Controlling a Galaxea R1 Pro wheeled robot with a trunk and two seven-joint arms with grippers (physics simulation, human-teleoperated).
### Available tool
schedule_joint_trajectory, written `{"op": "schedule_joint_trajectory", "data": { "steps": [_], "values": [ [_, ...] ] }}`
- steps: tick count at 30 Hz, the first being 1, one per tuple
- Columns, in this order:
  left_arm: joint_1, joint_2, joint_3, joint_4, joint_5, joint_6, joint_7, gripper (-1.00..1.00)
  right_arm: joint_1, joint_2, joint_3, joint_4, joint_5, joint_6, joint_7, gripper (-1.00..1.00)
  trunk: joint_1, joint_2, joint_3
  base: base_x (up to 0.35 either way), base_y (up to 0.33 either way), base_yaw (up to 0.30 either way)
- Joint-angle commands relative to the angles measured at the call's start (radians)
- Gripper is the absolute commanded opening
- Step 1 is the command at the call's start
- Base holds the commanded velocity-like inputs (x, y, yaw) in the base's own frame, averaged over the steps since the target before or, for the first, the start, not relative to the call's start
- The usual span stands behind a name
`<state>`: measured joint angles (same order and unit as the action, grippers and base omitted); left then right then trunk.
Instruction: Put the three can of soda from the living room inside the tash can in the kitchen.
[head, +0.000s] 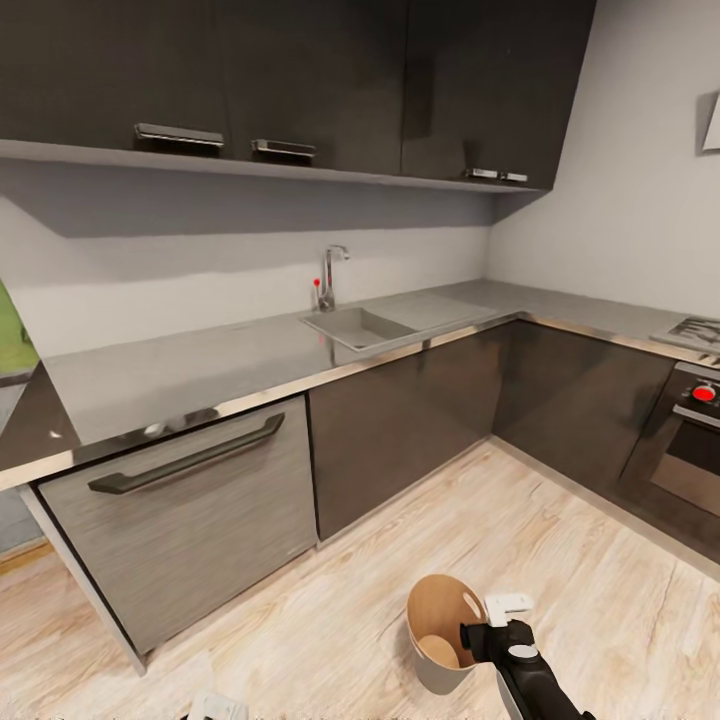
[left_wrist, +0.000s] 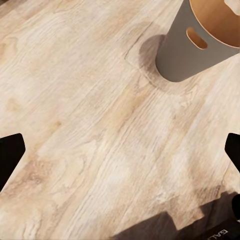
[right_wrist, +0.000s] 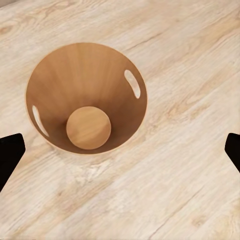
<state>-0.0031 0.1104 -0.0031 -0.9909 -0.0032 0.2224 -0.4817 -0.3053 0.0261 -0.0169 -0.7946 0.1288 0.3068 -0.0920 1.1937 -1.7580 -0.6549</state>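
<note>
The tash can (head: 437, 681) stands upright on the light wood kitchen floor, grey outside and copper-brown inside. My right gripper (head: 497, 622) hovers just above its rim, open and holding nothing. In the right wrist view the tash can (right_wrist: 85, 75) is seen from above with only its round bottom inside, a little off from the open right gripper (right_wrist: 120, 150). My left gripper (left_wrist: 120, 150) is open over bare floor, with the tash can (left_wrist: 177, 55) a short way beyond it. The can of soda are out of view.
An L-shaped grey counter (head: 200, 370) with a sink (head: 355, 325) and tap runs along the walls. A dishwasher front (head: 190, 500) with a bar handle is at the left, an oven (head: 690, 440) at the right, and dark wall cabinets (head: 300, 80) above.
</note>
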Motion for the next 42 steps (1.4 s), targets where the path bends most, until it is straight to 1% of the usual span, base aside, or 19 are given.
{"op": "schedule_joint_trajectory", "data": {
  "steps": [1, 10, 23, 30, 42],
  "values": [
    [0.000, 0.000, 0.000, 0.000, 0.000, 0.000, 0.000, 1.00, 0.000, 0.000, 0.000, 0.000, 0.000, 0.000, 0.000, 1.00, 0.000, 0.000, -0.002, 0.000, 0.000, 0.000],
    [0.000, -0.001, 0.001, 0.001, 0.002, 0.002, 0.000, 1.00, 0.000, 0.000, 0.000, 0.000, 0.002, -0.001, 0.000, 1.00, 0.000, 0.000, -0.006, 0.006, 0.000, 0.000],
    [0.000, -0.002, 0.002, 0.002, 0.002, 0.002, 0.002, 1.00, 0.000, 0.000, 0.000, 0.000, 0.003, -0.005, 0.000, 1.00, 0.000, 0.000, -0.006, 0.176, 0.000, 0.000],
    [0.000, -0.003, 0.003, 0.002, 0.003, 0.003, 0.003, 1.00, 0.000, 0.000, 0.000, 0.000, 0.002, -0.019, 0.000, 1.00, 0.000, 0.000, -0.006, 0.017, -0.053, 0.000],
    [0.000, -0.003, 0.003, 0.003, 0.004, 0.003, 0.003, 1.00, 0.000, 0.000, 0.000, 0.000, 0.001, -0.020, 0.000, 1.00, 0.000, 0.000, -0.007, 0.007, -0.030, 0.000]
  ]
}}
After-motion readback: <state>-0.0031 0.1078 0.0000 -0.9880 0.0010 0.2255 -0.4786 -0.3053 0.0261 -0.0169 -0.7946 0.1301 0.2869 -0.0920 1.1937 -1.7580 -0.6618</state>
